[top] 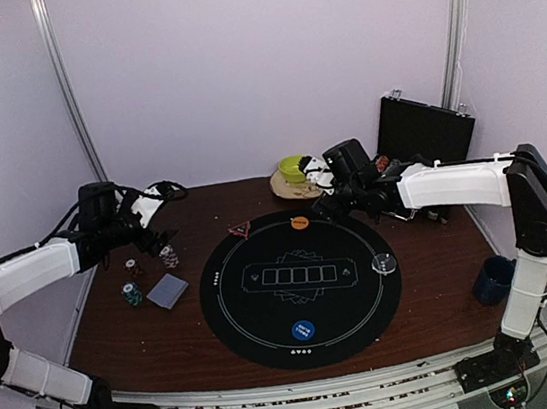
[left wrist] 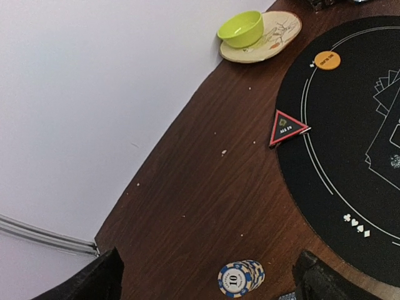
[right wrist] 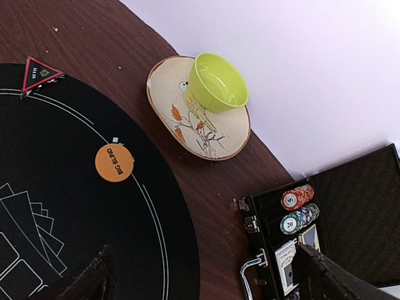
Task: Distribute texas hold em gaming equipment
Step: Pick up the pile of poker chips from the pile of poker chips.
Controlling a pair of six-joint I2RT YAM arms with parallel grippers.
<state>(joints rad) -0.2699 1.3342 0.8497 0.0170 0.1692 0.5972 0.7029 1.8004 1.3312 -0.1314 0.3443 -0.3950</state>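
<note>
My left pincer [left wrist: 206, 280] gapes wide and empty, framing the blue-striped chip stack [left wrist: 240, 277] at the frame's bottom edge, lined up to take it. My right pincer [right wrist: 209, 281], equally open and empty, hangs at bottom centre beside the open case [right wrist: 356, 194], where more chips [right wrist: 297, 197] wait.

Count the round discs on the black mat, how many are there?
3. An orange disc at the mat's far edge, a blue disc at its near edge, a clear disc on its right. Another could hide under the right arm.
</note>
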